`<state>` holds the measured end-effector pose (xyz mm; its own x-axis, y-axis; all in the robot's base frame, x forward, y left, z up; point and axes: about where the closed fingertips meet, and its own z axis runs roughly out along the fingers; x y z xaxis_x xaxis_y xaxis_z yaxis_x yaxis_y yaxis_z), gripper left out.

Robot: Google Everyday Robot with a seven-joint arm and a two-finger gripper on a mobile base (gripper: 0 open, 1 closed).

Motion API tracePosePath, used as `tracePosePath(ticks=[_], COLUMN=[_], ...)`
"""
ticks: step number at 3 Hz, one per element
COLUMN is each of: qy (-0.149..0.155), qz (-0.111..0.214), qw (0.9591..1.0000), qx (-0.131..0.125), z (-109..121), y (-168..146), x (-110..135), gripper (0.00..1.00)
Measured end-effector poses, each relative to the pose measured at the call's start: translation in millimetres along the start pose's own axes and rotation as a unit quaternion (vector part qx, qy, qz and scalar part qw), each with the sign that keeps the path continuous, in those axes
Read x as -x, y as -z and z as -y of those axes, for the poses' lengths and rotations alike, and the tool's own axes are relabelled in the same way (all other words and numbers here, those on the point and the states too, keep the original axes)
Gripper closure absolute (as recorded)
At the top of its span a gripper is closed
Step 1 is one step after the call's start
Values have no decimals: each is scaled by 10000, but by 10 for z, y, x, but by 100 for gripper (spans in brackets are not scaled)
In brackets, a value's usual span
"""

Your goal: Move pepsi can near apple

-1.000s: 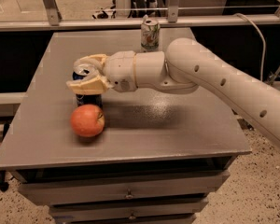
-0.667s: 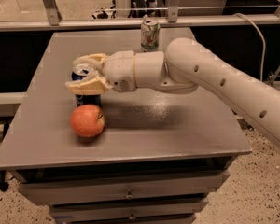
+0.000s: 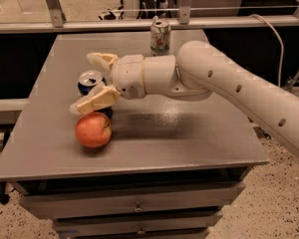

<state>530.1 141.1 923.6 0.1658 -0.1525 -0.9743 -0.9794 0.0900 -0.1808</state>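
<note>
Pepsi can [image 3: 91,81] between spread fingers, just behind apple [image 3: 93,129]

Hand [image 3: 82,83] reaches in from the right over the left half of the grey surface [image 3: 189,133]; it is open, its two fingers [image 3: 95,99] splayed wide, one behind the pepsi can and one in front; whether either touches it I cannot tell; the pepsi can stands upright on the surface, silver top showing; the apple rests just in front of it, under the nearer finger; a green can [image 3: 160,35] stands well apart at the far edge.
</note>
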Motion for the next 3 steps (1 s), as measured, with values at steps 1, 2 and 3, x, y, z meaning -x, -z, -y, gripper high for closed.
tracePosePath(ticks=[1,2,3], qy=[4,-106,-345], qz=[-5,-31,-88], qw=[10000,9999,9989], qx=[-4,-67,-289], z=[-3,27,120], y=[6,184,685], x=[-1,-40,-192], gripper=[0,0,0])
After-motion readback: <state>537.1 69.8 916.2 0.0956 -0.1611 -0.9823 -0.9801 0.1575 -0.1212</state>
